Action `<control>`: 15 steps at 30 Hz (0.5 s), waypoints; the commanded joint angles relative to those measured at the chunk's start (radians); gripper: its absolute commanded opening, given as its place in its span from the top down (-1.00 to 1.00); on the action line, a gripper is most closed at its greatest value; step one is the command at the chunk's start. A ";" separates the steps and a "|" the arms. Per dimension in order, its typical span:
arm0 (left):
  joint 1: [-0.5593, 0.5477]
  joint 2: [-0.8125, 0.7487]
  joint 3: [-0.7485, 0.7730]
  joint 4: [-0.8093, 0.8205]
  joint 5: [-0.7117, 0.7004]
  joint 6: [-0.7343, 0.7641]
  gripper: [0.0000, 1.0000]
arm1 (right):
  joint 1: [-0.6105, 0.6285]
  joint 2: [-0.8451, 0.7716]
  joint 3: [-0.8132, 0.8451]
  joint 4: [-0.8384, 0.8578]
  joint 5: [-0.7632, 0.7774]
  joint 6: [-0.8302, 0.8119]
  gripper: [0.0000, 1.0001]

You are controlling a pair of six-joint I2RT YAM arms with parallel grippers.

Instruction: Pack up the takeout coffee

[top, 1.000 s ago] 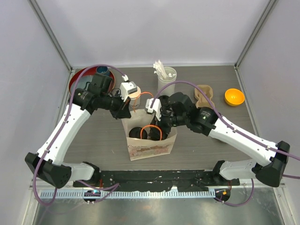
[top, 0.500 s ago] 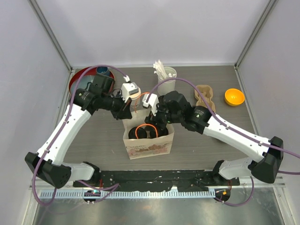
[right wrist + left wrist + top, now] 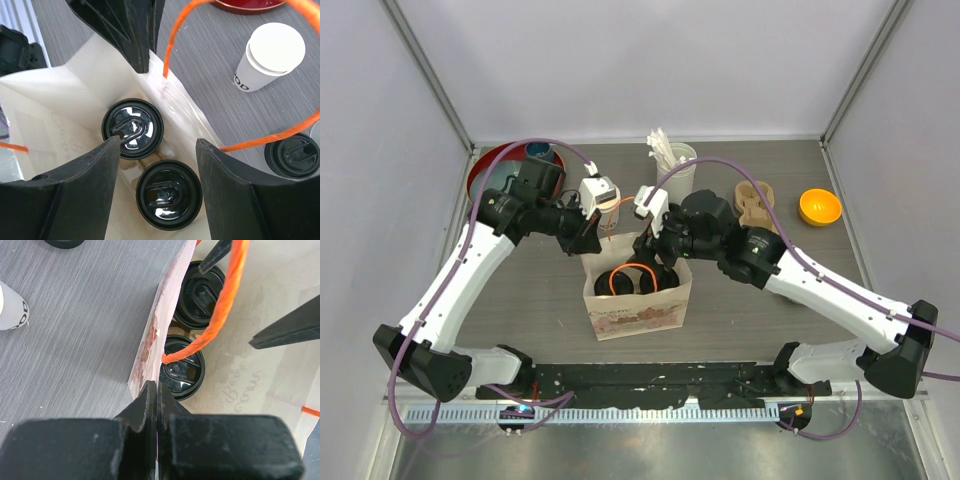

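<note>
Two white cups with black lids (image 3: 132, 127) (image 3: 169, 194) stand side by side inside the open paper bag (image 3: 635, 310). They also show in the left wrist view (image 3: 202, 287) (image 3: 182, 367). My left gripper (image 3: 590, 243) is shut on the bag's far left rim (image 3: 150, 340), the paper pinched between its fingers. My right gripper (image 3: 157, 145) is open and empty, hovering just above the two lids at the bag's mouth (image 3: 658, 258). The bag's orange cord handle (image 3: 220, 315) loops over the opening.
A third white cup with a dark print and a white top (image 3: 270, 57) stands outside the bag, beside a loose black lid (image 3: 292, 155). Behind are a red plate (image 3: 490, 175), a white cylinder of sticks (image 3: 672, 160), a tan carrier (image 3: 754, 200) and an orange bowl (image 3: 819, 207).
The bag has shifted a little left and squared up. My right gripper has drawn up and back out of the bag's mouth. My left gripper has kept its pinch on the rim.
</note>
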State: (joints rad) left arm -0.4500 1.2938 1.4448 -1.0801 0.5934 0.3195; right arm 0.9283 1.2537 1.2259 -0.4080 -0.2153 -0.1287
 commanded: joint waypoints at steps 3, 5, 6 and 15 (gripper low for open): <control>-0.003 -0.010 0.020 0.028 -0.003 0.013 1.00 | 0.006 -0.033 0.067 0.031 -0.032 0.060 -0.34; -0.003 -0.010 0.020 0.029 -0.009 0.016 1.00 | 0.006 -0.049 0.072 0.032 -0.041 0.066 -0.34; -0.003 -0.008 0.022 0.031 -0.012 0.013 1.00 | 0.006 -0.054 0.076 0.031 -0.047 0.067 -0.34; -0.004 -0.002 0.026 0.022 -0.024 0.039 1.00 | 0.006 -0.134 0.222 -0.015 -0.046 0.109 -0.33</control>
State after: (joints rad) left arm -0.4500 1.2942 1.4452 -1.0801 0.5743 0.3309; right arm 0.9283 1.2064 1.3357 -0.4454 -0.2657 -0.0544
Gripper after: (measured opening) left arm 0.010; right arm 0.670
